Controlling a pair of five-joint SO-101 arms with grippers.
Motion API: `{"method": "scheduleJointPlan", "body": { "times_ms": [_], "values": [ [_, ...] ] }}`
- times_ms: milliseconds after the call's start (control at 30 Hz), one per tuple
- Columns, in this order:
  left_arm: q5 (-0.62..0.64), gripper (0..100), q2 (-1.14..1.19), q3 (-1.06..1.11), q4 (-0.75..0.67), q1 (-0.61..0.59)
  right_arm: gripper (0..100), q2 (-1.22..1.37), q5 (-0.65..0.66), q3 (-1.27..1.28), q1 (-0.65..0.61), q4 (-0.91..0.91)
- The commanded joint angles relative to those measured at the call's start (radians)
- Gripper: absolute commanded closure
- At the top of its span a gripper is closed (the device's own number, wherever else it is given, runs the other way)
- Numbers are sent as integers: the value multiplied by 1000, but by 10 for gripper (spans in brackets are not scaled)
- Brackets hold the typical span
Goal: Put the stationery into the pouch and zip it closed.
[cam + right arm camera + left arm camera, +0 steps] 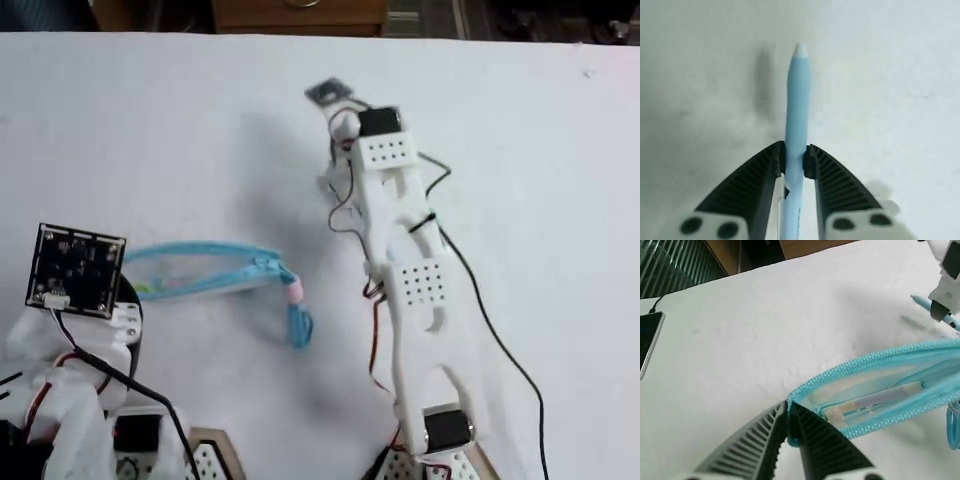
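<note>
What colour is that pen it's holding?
Light blue pen, white tip; best in right wrist view.

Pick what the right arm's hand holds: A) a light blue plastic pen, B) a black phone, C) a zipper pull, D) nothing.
A: in the right wrist view the right hand is shut around the light blue plastic pen, while the left hand pinches the end of the turquoise-zippered pouch.
</note>
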Motion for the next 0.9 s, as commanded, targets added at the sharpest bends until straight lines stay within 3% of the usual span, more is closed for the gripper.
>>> {"method": "scheduleJointPlan", "body": {
  "times_ms": [0, 600, 733, 867],
  "values": [
    [5, 978, 64, 12, 15, -7, 981, -257, -18, 84, 10, 19],
    [5, 978, 64, 11, 21, -7, 981, -1474, -69, 1178, -16, 8],
    [5, 978, 64, 11, 21, -7, 981, -1704, -69, 1447, -16, -68],
    [5, 978, 64, 11, 21, -7, 981, -1963, -71, 1761, -16, -288]
  ]
}}
